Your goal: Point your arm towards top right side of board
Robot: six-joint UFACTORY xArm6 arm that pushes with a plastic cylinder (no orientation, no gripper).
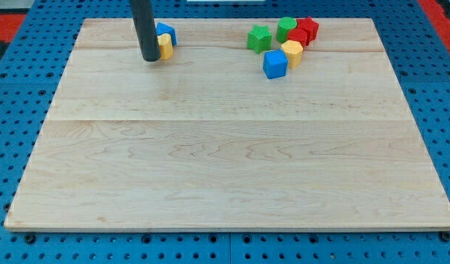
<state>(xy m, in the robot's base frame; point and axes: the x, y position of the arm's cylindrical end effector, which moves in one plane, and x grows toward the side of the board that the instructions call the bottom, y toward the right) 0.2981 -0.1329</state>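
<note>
Pale wooden board (232, 161), smooth-grained; my tip (150, 59), a bare rod holding nothing, touches a yellow block (166, 48) and a blue block (166, 33) at the view's top left.

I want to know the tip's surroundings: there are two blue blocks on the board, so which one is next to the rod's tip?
The blue block at the view's top left, beside my tip and above a yellow block. The other blue cube lies further right, in the cluster.
</note>
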